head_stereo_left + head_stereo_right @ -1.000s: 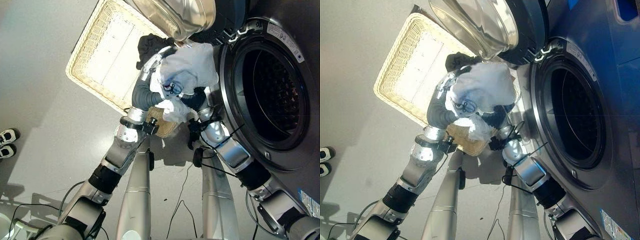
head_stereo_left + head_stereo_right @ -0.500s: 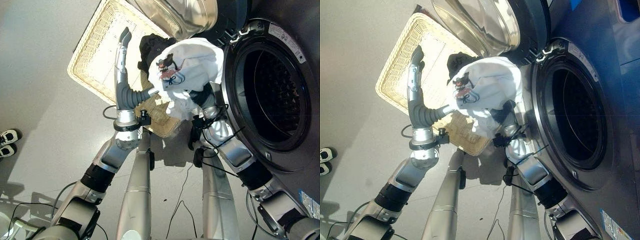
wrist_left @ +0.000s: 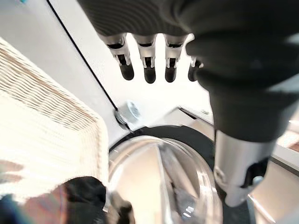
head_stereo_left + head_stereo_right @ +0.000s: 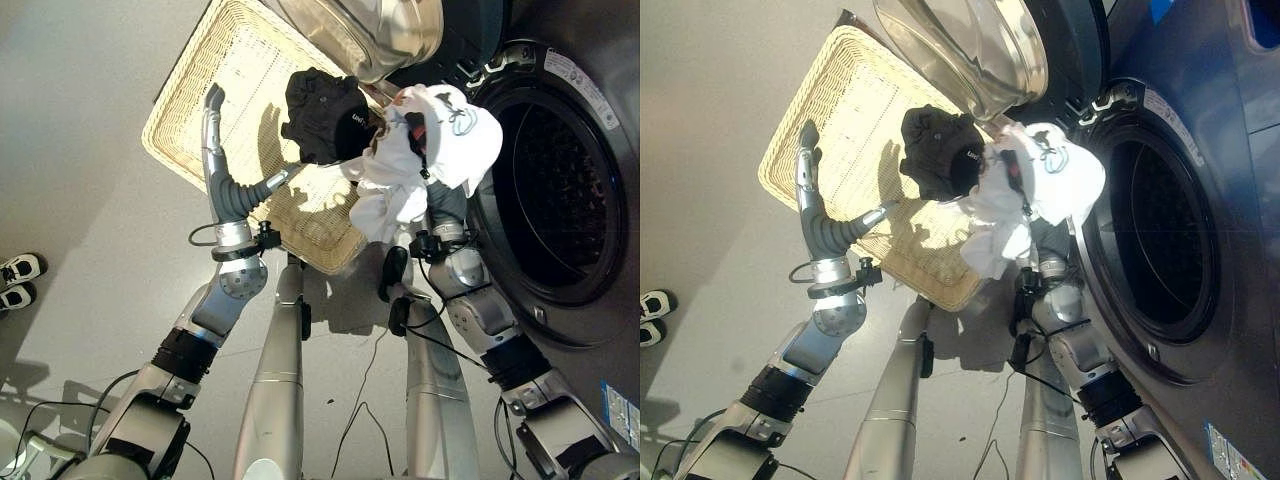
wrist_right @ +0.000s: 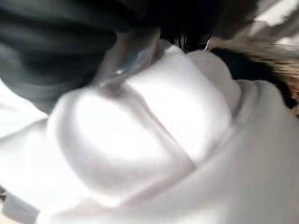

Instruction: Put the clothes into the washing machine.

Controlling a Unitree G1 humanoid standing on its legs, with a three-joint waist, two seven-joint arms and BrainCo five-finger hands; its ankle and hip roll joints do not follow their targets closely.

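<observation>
A white garment (image 4: 440, 140) with a dark print hangs bunched in front of the washing machine's open drum (image 4: 550, 190), just left of its rim. My right hand (image 5: 126, 60) is under it, thumb pressed into the cloth. A black garment (image 4: 325, 115) sits at the wicker basket's (image 4: 215, 90) right edge, beside the door. Over the basket, my left hand (image 4: 225, 190) stands open with straight fingers (image 3: 145, 70), holding nothing and apart from both garments.
The washer's glass door (image 4: 370, 30) is swung open above the basket's far corner, close over the black garment. A pair of white shoes (image 4: 18, 280) stands on the grey floor at the far left.
My left hand let go of the white garment and swung left over the basket. The right hand carried the garment right, towards the drum. The black garment is now uncovered.
</observation>
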